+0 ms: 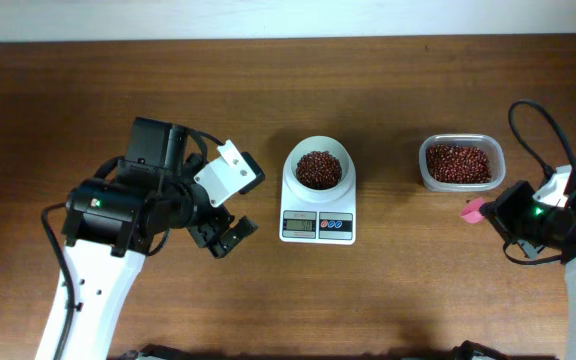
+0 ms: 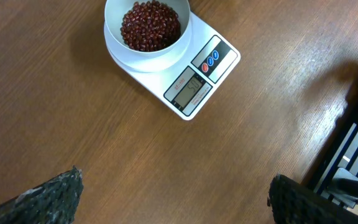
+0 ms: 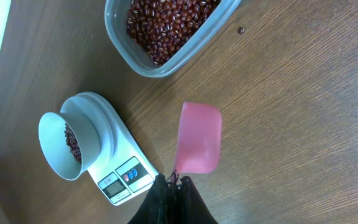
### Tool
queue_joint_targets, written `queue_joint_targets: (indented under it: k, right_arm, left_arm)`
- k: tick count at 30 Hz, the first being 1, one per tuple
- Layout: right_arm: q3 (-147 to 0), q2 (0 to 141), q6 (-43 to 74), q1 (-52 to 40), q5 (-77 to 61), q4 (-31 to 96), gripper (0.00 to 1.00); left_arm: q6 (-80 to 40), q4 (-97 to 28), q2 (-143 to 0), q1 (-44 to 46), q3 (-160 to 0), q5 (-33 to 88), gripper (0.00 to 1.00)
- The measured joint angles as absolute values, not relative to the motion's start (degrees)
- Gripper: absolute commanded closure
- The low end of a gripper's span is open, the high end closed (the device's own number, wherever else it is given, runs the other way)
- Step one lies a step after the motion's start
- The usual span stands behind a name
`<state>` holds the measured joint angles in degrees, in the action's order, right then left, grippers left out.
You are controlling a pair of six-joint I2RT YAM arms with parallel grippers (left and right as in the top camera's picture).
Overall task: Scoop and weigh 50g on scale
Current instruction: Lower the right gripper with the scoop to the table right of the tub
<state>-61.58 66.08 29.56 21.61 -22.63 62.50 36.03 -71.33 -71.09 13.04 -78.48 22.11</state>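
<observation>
Right tool [image 3: 174, 183] clamps the pink scoop [image 3: 199, 138], left tool [image 2: 176, 193] gapes idle; a heaped load could overshoot the scale [image 1: 318, 226] or scatter beans [image 1: 319, 168] over the worktop [image 1: 88, 90]

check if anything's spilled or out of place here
One stray bean lies on the table just outside the clear tub, apart from the rest. Nothing else stands out: the other beans sit inside the tub and the scale's bowl.
</observation>
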Motion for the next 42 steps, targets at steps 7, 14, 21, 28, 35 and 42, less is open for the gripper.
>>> queue_joint_targets:
  k: [7,14,21,28,35,42]
  right_arm:
    - [-61.6,68.7,29.6,21.6,-22.6,59.8,0.96]
    - [-61.6,76.7,27.8,21.6,-23.9,60.4,0.96]
    - [-58.3,69.7,7.9,23.9,-31.6,65.0,0.96]
    - [-45.9,57.5,6.4,26.8,-31.8,59.7,0.96]
    - [-32.8,56.1,29.3,16.3,-24.1,30.6,0.96]
    - [-30.0,56.4,40.4,8.4,-16.9,27.7,0.96]
  left_arm:
    - [36.0,-71.3,-71.1,13.0,-78.5,22.1,0.01]
    - [36.0,-71.3,-71.1,13.0,-78.5,22.1,0.01]
    - [36.0,-71.4,-71.1,13.0,-78.5,22.1,0.01]
    - [36.0,-71.3,-71.1,13.0,-78.5,22.1,0.01]
    - [36.0,-71.4,-71.1,13.0,-78.4,22.1,0.01]
    - [36.0,-71.3,-71.1,13.0,-78.4,22.1,0.01]
